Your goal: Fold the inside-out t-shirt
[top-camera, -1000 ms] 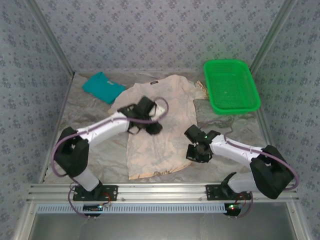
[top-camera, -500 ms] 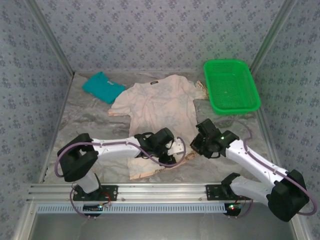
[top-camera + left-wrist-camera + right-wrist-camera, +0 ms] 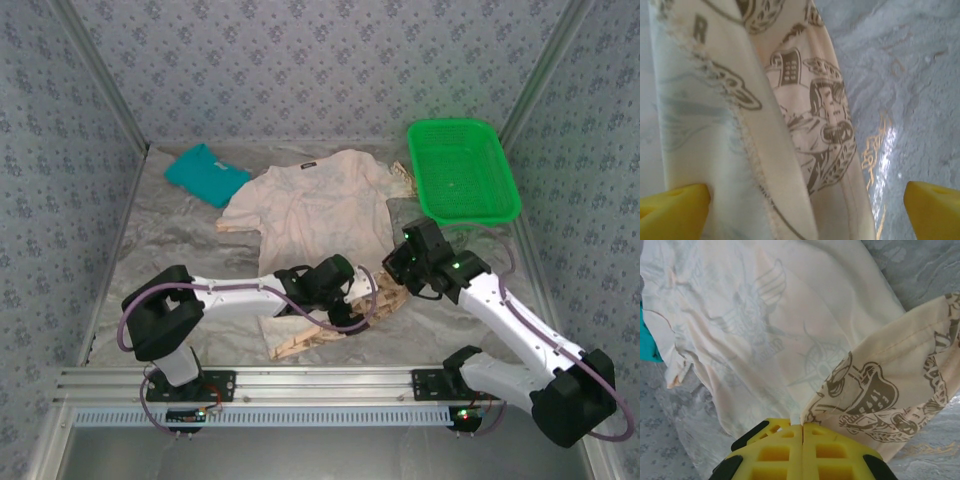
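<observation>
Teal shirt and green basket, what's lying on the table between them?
The inside-out t-shirt lies between the teal shirt and the green basket, its collar at the far end. The top view shows it.

Matt cloth t-shirt (image 3: 318, 205), glossy marbled table cover (image 3: 170, 232), green plastic mesh basket (image 3: 465, 175)

Peach-beige t-shirt (image 3: 315, 205) — dark brown nautical prints, paler reverse — green basket (image 3: 463, 170)
</observation>
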Tool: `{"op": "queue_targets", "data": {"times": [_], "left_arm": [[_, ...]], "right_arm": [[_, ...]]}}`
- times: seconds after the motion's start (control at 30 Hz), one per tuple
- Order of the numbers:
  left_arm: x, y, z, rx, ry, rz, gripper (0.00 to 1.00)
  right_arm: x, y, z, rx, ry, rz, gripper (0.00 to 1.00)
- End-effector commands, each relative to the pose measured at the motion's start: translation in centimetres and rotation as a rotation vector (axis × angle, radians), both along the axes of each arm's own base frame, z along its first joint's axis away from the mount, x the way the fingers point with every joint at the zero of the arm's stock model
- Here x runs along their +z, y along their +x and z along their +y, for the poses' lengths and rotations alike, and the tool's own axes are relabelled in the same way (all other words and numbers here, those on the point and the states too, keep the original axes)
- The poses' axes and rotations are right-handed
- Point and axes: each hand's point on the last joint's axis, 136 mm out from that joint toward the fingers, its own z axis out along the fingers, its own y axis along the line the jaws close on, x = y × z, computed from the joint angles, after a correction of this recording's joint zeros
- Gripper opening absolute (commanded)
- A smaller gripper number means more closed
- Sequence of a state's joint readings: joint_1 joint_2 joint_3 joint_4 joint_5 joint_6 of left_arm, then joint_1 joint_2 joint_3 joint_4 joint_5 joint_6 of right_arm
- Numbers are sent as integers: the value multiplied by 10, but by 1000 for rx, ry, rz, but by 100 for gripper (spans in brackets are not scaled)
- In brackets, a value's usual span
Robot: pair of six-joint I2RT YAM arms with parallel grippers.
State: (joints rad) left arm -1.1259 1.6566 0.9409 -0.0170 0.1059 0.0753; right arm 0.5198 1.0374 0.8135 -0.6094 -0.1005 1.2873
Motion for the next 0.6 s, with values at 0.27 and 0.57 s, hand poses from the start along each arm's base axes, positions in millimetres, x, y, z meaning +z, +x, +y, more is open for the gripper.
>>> {"op": "queue_targets", "data": {"times": [0.27,0.57], "left_arm": [[-4,49,7,147,38,-55,0],[60,67,40,203,-104,62,0]], "right_arm": [[6,10,2,-42,35,-39,0],[3,44,0,179,-80,-238,2]]}}
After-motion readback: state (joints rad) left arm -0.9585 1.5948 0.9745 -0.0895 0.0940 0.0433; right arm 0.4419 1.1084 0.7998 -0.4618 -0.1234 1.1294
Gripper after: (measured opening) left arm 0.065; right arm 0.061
